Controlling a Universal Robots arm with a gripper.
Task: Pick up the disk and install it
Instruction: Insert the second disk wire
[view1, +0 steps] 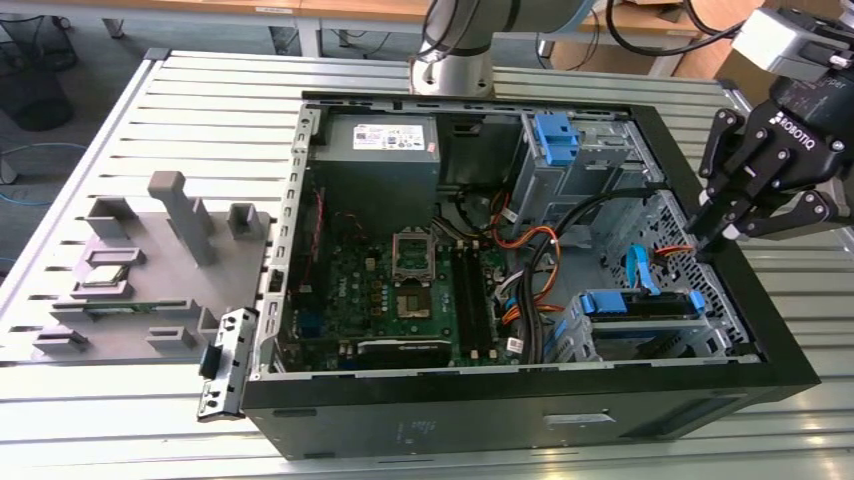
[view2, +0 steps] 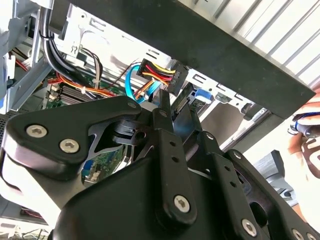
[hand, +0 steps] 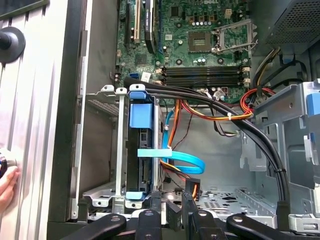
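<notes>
Hand (view1: 731, 232) at the computer case's (view1: 534, 410) rim on the exterior view's right, fingers narrow, holding nothing. Disk (hand: 141, 150) seated upright in the drive cage (hand: 107, 145), blue bracket showing.

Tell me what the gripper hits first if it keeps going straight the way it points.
Likely the orange-and-black power connector just ahead of the gripper, with the blue data cable close behind; depth is unclear.
</notes>
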